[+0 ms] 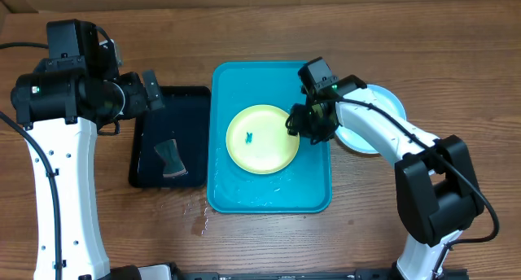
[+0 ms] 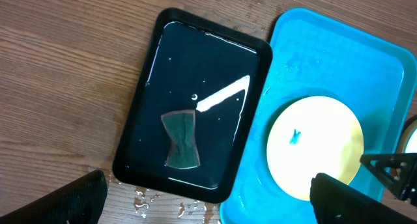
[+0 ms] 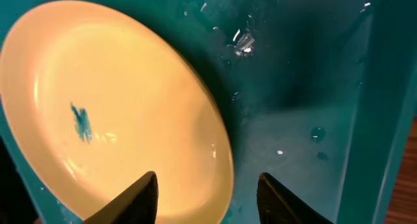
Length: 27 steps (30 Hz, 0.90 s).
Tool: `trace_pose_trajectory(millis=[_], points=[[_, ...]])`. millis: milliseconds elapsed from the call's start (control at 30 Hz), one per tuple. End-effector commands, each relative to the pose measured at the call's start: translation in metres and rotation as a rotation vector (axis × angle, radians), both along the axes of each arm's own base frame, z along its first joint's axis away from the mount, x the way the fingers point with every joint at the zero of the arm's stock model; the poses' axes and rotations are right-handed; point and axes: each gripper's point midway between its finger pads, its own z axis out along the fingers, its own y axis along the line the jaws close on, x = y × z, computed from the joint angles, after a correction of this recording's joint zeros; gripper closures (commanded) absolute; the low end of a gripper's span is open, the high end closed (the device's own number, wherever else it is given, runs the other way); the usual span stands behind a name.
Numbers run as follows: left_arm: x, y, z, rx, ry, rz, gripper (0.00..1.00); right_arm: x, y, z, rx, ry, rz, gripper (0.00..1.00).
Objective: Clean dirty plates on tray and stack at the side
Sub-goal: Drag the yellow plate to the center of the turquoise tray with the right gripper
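My right gripper (image 3: 207,178) hangs low over the turquoise tray (image 1: 313,194), at the right edge of the yellow-green plate (image 1: 262,139). Its two fingers (image 3: 140,201) stand apart, with the plate's rim running between them and neither finger pressing on it, so I hold nothing there. The plate lies in the middle of the tray, with a small blue smudge (image 3: 81,122) left of its centre and beads of water on the tray floor beside it. The light blue plate (image 1: 389,101) sits on the table just right of the tray, partly hidden under my right arm. My left gripper (image 2: 208,182) hovers over the black tray (image 1: 146,146), which lies just left of the turquoise one; its fingers are spread wide and empty. A dark green sponge (image 2: 181,140) lies in the wet black tray. Water drops speckle the wooden table (image 1: 98,19) near the turquoise tray's near-left corner.
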Motion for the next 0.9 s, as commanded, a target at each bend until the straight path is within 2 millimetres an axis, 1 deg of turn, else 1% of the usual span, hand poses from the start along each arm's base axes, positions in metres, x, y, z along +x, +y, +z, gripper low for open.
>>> trace_pose_trajectory(millis=[0,133,267,300,333,367,400,467,600,633,667,700,733,767,800,833,867], points=[[0.002,0.003,0.002,0.011,-0.008,-0.005,0.0,0.01,0.003,0.017,0.012,-0.039,0.0,0.49],[0.002,0.003,0.002,0.011,-0.008,-0.005,0.0,0.009,0.003,0.017,0.009,-0.031,-0.001,0.47],[0.002,0.003,0.002,0.011,-0.008,-0.005,0.0,-0.002,0.002,0.015,-0.015,0.0,0.011,0.47],[0.002,0.003,0.002,0.011,-0.008,-0.005,0.0,-0.004,0.002,0.014,-0.025,0.005,0.014,0.46],[0.002,0.003,0.002,0.011,-0.008,-0.005,0.0,-0.006,0.002,0.014,-0.029,0.009,0.018,0.42],[0.002,0.003,0.002,0.011,-0.008,-0.005,0.0,-0.006,0.003,0.014,-0.031,0.008,0.02,0.41],[0.002,0.003,0.002,0.011,-0.008,-0.005,0.0,-0.006,0.003,0.014,-0.03,0.006,0.021,0.35],[0.002,0.003,0.002,0.011,-0.008,-0.005,0.0,-0.003,0.004,0.014,-0.025,-0.004,0.02,0.0],[0.002,0.003,0.002,0.011,-0.008,-0.005,0.0,0.0,0.002,0.015,-0.022,-0.012,0.015,0.0],[0.002,0.003,0.002,0.011,-0.008,-0.005,0.0,-0.001,0.001,0.014,-0.023,-0.008,0.013,0.05],[0.002,0.003,0.002,0.011,-0.008,-0.005,0.0,-0.001,0.0,0.014,-0.024,-0.003,0.012,0.34],[0.002,0.003,0.002,0.011,-0.008,-0.005,0.0,-0.002,0.001,0.014,-0.022,0.0,0.012,0.57],[0.002,0.003,0.002,0.011,-0.008,-0.005,0.0,-0.003,0.001,0.014,-0.023,0.003,0.011,0.77],[0.002,0.003,0.002,0.011,-0.008,-0.005,0.0,-0.003,0.001,0.014,-0.023,0.003,0.011,0.85],[0.002,0.003,0.002,0.011,-0.008,-0.005,0.0,-0.004,0.001,0.015,-0.025,0.004,0.013,0.87],[0.002,0.003,0.002,0.011,-0.008,-0.005,0.0,-0.004,0.002,0.016,-0.026,0.007,0.015,0.86],[0.002,0.003,0.002,0.011,-0.008,-0.005,0.0,-0.005,0.001,0.017,-0.031,0.01,0.015,0.83]])
